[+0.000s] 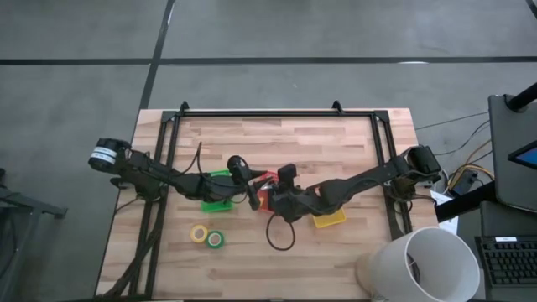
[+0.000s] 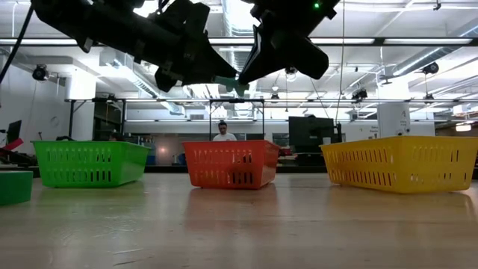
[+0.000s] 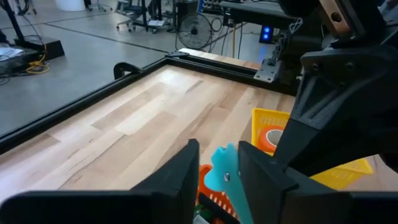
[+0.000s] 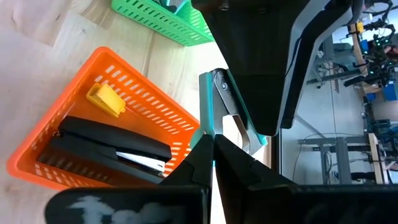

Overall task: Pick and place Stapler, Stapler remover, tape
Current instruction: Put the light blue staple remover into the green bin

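Observation:
The teal claw-shaped stapler remover (image 4: 225, 102) with metal jaws is in the air above the orange bin (image 4: 155, 106), between both grippers. My left gripper (image 3: 219, 171) is closing on it and my right gripper (image 4: 212, 155) is shut on it; they meet over the orange bin (image 1: 263, 198). The black stapler (image 4: 112, 148) lies flat on that bin's floor beside a small yellow piece (image 4: 104, 98). A yellow tape roll (image 1: 199, 233) and a green one (image 1: 216, 240) lie flat on the table. An orange roll (image 3: 272, 138) sits in the yellow bin (image 3: 264, 119). My left gripper has the stapler remover's teal body (image 3: 217, 163) between its two fingers. The remover is lifted clear over the orange bin. My right arm stands close behind it. My right gripper pinches the remover's thin teal edge at its lower end (image 4: 213, 138) between its two fingers. The remover stands up from the fingers, lifted clear. The left gripper's dark fingers (image 4: 249, 74) cover its other end.
A green bin (image 1: 218, 191), the orange bin and the yellow bin (image 1: 329, 220) stand in a row across the table's middle. A black cable loop (image 1: 281, 236) lies near the front. A black frame rail (image 1: 268, 112) edges the table. A white cylinder (image 1: 419, 267) stands at the right near corner.

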`<move>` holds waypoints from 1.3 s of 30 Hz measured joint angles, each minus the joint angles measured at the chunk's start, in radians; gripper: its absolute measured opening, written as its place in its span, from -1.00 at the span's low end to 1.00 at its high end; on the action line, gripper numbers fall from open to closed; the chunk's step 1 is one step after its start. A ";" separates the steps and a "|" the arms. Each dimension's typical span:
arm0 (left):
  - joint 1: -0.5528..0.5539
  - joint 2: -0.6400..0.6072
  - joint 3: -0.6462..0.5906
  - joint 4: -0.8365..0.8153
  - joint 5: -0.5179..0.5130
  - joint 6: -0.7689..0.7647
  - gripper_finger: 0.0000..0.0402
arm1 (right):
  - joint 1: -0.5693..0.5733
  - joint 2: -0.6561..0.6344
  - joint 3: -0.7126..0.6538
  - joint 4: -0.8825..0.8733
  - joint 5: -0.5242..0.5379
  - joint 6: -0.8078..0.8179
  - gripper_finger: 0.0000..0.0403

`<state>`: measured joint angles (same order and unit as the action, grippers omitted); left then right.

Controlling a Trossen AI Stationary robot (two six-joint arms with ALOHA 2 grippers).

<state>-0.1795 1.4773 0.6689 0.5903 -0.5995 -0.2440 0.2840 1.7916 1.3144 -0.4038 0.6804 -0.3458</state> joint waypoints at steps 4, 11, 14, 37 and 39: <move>0.001 0.000 0.000 0.001 0.006 -0.003 -0.63 | 0.000 0.000 0.000 0.009 0.002 -0.002 -0.96; 0.001 0.000 0.000 0.001 0.026 -0.001 -0.92 | 0.000 0.000 0.000 0.022 0.003 -0.010 -0.96; 0.002 -0.001 0.000 0.001 0.036 0.006 -0.97 | 0.000 0.000 0.000 0.022 0.000 -0.012 -0.96; 0.001 -0.052 -0.003 -0.147 -0.036 -0.021 -1.00 | 0.000 -0.001 0.000 0.006 -0.001 0.092 -0.40; 0.000 -0.087 -0.003 -0.219 -0.046 -0.048 -1.00 | 0.000 -0.004 0.000 -0.011 0.000 0.117 -0.32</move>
<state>-0.1794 1.3906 0.6658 0.3710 -0.6459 -0.2923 0.2840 1.7876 1.3144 -0.4145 0.6804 -0.2291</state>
